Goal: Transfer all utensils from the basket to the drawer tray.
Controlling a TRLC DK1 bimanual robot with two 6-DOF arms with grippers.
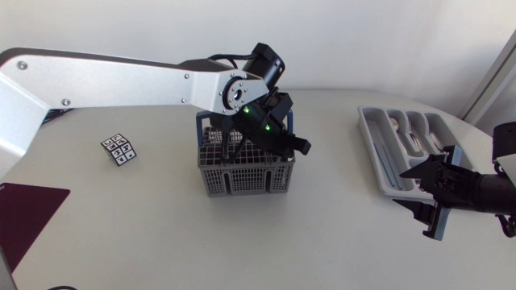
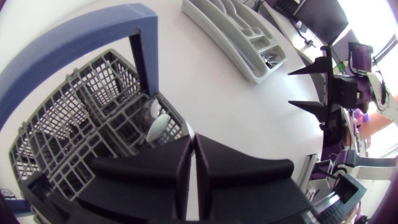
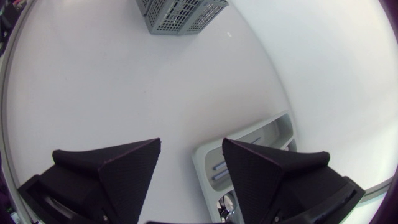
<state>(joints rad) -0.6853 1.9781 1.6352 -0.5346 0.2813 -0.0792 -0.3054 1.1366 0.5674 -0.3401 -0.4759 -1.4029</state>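
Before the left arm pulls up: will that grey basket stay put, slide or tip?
Probably light: the utensil basket is open lattice, so a snagged utensil could drag it up. Likely stiff; its grid walls stand straight. On the smooth white table it would probably slide under a low push.
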